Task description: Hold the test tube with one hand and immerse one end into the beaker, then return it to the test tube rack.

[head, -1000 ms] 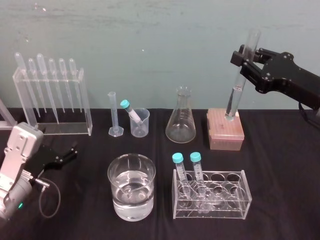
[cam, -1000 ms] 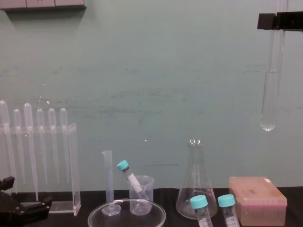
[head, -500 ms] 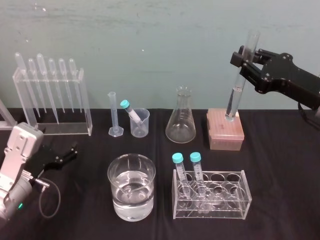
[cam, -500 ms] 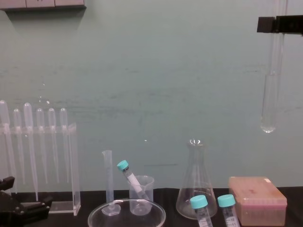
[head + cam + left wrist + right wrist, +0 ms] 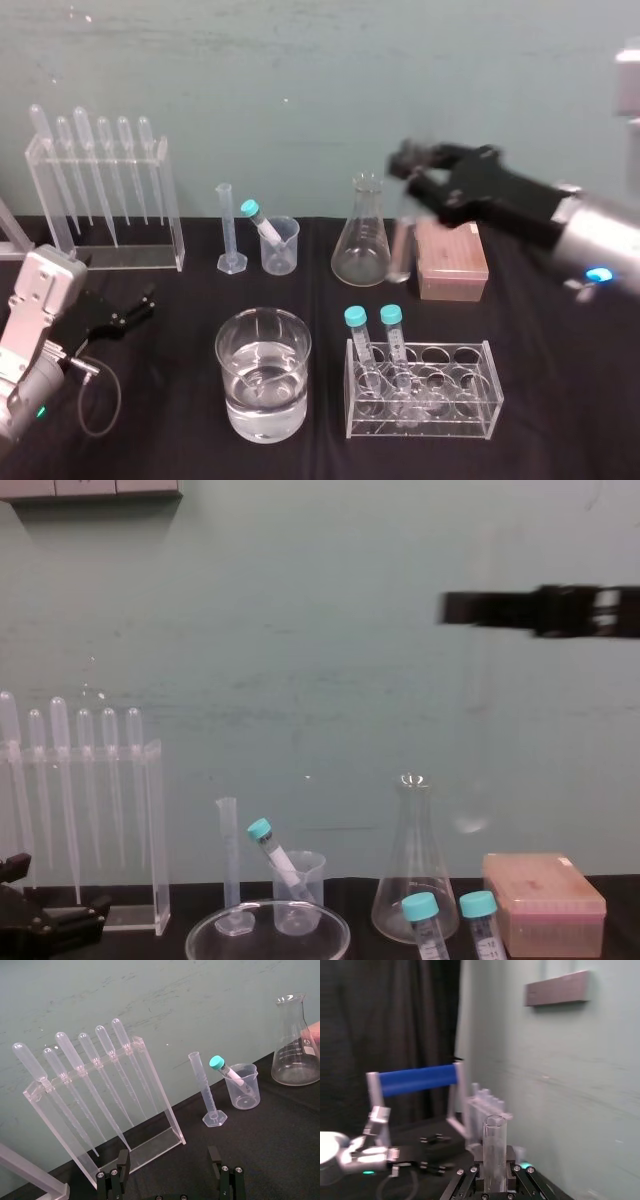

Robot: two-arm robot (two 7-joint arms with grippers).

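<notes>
Test tube [image 5: 495, 1146]: tall clear glass, judged light, stiff, slick and breakable. It hangs upright in the air over the far right of the desk [image 5: 560, 400], beside the conical flask [image 5: 362, 235]. The water beaker [image 5: 263, 375] stands near centre, with the test tube rack [image 5: 420, 390] just right of it. Right gripper [image 5: 412, 172] pinches the tube's upper part below the rim, a sensible hold needing gentle pressure. Left gripper [image 5: 169, 1165] is spread, resting near left.
</notes>
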